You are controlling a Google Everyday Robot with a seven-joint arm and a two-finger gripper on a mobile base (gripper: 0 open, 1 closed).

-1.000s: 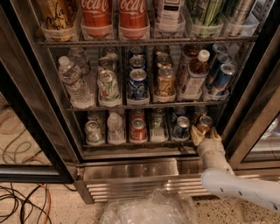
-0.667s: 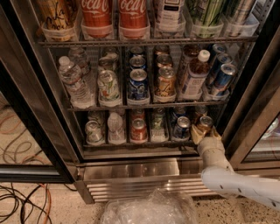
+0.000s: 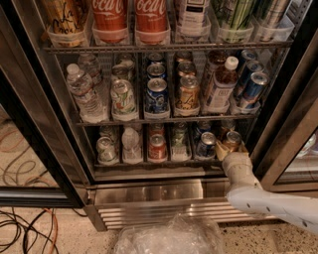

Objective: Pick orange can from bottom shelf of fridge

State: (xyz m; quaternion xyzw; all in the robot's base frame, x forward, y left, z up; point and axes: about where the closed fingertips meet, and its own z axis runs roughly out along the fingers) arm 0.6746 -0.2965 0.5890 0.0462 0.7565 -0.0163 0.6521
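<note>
**Fingers still open around the orange can at the right end of the bottom shelf**

Down at the fridge [image 3: 149, 192], the white arm comes in from the lower right. Its gripper [image 3: 231, 148] is pushed into the last lane on the right of the bottom shelf [image 3: 149, 162]. The tan-tipped fingers [image 3: 219, 151] are one on each side of the orange can [image 3: 232, 138], not yet drawn in against its sides. The can is upright on the rack with its silver top showing, right beside the black door frame.

There are six things across the front of that shelf. From the left I count one pale can [image 3: 105, 149], one clear water bottle [image 3: 130, 144], one red can [image 3: 157, 148], one pale container [image 3: 179, 142] I can't identify, one blue can [image 3: 206, 146] and the one orange can. More stand behind them, too dim to count.

Two Coca-Cola cans [image 3: 110, 15] show on the top rack. On the floor a heap of crumpled clear plastic [image 3: 169, 237] lies in front of the vented base, and loose cables [image 3: 25, 230] trail off at the left.
</note>
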